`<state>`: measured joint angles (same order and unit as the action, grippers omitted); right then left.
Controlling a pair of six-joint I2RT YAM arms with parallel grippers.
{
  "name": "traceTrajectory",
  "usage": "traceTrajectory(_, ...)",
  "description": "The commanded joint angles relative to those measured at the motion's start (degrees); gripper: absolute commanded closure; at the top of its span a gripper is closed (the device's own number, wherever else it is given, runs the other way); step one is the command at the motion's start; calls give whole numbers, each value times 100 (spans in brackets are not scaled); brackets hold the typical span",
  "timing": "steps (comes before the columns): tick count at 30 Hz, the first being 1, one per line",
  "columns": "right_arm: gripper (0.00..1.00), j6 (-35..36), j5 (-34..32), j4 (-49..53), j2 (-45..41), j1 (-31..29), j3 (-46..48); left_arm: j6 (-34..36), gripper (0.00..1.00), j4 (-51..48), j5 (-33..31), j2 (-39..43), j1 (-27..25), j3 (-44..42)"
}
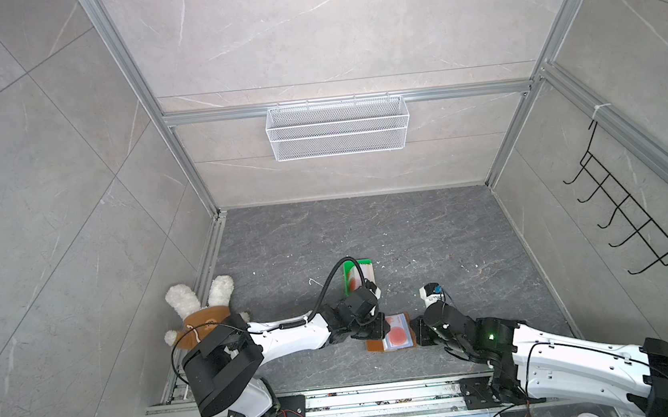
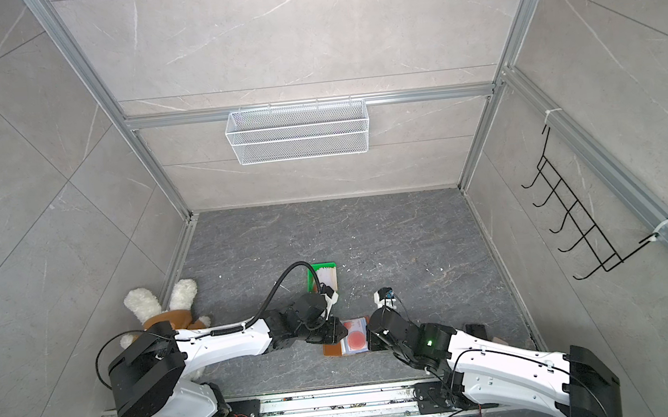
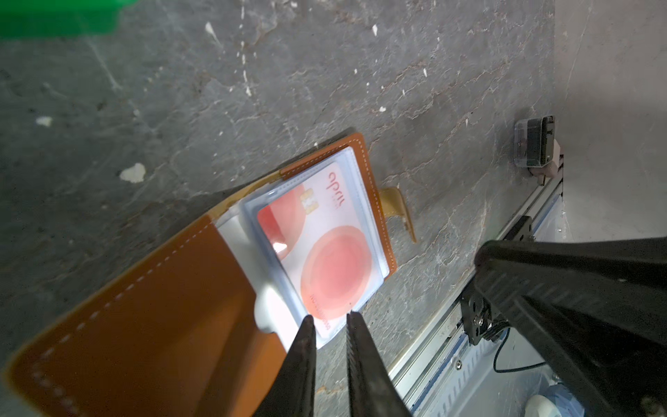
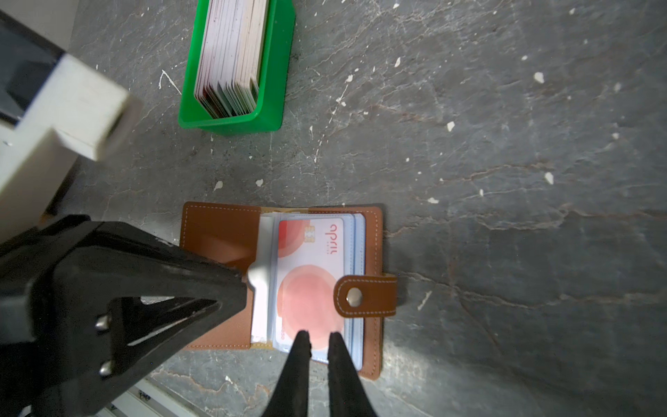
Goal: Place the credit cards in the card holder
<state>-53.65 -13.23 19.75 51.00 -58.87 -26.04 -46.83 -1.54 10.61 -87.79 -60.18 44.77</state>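
Looking along my right gripper, I see its two fingers parted by only a narrow slit, with nothing caught between them. The tips hang over the near end of one credit card, which lies face up in the top clear pocket of the card holder. My left gripper is likewise almost closed and empty as far as I can see. In the right wrist view its tip rests against the turned-back sleeves at the holder's spine. The card holder lies open and flat on the grey surface, between both arms. Its strap is folded inward over the card's long edge.

I judge the card nearly seated, though I cannot tell if its end sticks out. To finish well, I would press the left tip at the spine so the holder does not slide. I would then nudge the card end straight along the pocket with the right tips together, clear of the strap. The other credit cards stand in the green tray, beyond the holder's far edge and well apart from it.
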Motion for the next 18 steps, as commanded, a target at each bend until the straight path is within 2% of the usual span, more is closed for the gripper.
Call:
traceTrajectory(1,85,-188,126,-130,29,-37,142,81,81,-379,-270,-109,-32,222)
traceTrajectory(9,84,-420,544,-699,767,-38,204,-60,84,-807,-332,-490,-34,510)
traceTrajectory(18,81,-528,607,-957,1225,10,233,-265,85,-633,-140,-704,-37,500)
